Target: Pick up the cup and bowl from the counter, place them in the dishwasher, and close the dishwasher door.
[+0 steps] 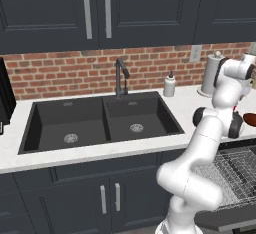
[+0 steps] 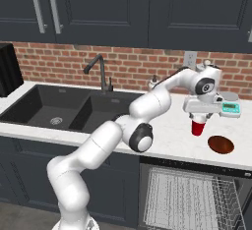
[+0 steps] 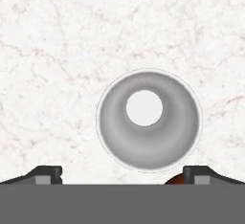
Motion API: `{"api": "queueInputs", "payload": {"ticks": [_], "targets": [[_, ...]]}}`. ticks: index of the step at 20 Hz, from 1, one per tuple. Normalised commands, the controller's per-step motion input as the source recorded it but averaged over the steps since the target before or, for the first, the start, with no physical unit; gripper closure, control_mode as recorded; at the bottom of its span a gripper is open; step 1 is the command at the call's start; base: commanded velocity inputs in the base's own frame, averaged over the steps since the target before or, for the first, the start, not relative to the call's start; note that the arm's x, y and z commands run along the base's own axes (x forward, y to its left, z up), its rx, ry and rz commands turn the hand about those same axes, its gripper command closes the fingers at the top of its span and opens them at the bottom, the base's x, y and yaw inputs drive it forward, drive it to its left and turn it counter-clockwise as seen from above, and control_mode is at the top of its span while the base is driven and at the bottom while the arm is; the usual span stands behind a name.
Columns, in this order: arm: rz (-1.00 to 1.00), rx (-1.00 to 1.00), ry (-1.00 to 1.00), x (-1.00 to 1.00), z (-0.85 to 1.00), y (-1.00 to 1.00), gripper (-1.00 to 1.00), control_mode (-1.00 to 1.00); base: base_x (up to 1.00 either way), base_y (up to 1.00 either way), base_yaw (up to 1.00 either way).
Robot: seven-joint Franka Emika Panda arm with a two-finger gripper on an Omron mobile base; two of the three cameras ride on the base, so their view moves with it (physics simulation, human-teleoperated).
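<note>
Red cup (image 2: 198, 128) stands upright on the white desk (image 2: 172, 135); the pincer (image 3: 122, 175) hovers directly above it, spread wide, holding nothing.

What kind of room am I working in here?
A rendered home kitchen, by the look of it: a black double sink with a faucet in a white stone counter, a brick backsplash, and an open dishwasher with a wire rack.
</note>
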Motion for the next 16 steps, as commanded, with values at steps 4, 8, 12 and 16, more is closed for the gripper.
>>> {"api": "queueInputs", "payload": {"ticks": [4,8,12,16], "targets": [[0.00,-0.08,0.00,-0.71,-0.34,0.12,-1.00,-1.00,0.00,0.00,0.00],[0.00,-0.08,-0.11,-0.56,-0.17,0.61,-1.00,-1.00,0.00,0.00,0.00],[0.00,0.00,-0.14,-0.30,-0.24,0.69,-1.00,-1.00,0.00,0.00,0.00],[-0.01,0.00,-0.10,-0.21,-0.77,0.30,-1.00,-1.00,0.00,0.00,0.00]]}}
